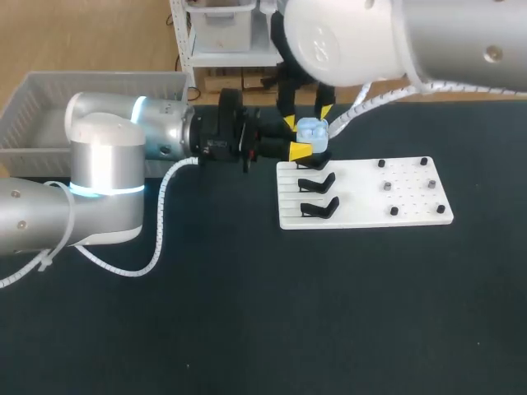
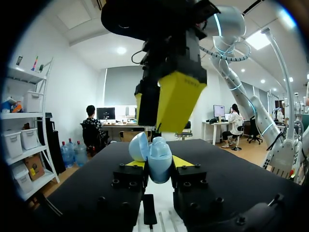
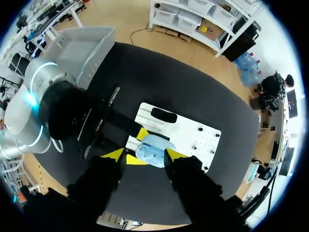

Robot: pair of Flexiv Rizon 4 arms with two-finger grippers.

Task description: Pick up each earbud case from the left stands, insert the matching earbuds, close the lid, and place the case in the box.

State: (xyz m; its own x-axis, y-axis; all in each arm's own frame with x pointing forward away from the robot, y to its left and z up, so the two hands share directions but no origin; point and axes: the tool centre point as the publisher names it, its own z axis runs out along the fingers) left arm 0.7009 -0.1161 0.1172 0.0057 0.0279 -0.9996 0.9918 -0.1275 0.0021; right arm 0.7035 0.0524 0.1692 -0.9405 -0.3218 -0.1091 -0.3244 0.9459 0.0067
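Case: the light blue earbud case (image 1: 311, 129) (image 2: 155, 159) (image 3: 152, 150) is up in the air over the far left corner of the white board (image 1: 412, 206). Its lid (image 2: 138, 146) is tipped open to one side.
Left claw: the left gripper (image 1: 306, 140) (image 2: 157, 163) (image 3: 138, 146) comes in from the table's left edge. It holds the case, with one yellow tip pressed on each side.
Right claw: the right gripper (image 1: 309, 117) (image 2: 157, 104) (image 3: 145, 155) hangs just above the case, pointing down. Its fingers are about half open, one on each side of the case.
Stands: two black stands (image 1: 318, 183) sit along the board's left edge, nearer than the case.
Knobs: small dark knobs (image 1: 387, 187) stick up on the board's right half.
Board: it lies flat on the black table (image 1: 247, 313), right of the middle.
Box: the grey box (image 1: 33, 107) is at the table's far left corner, well apart from the case.
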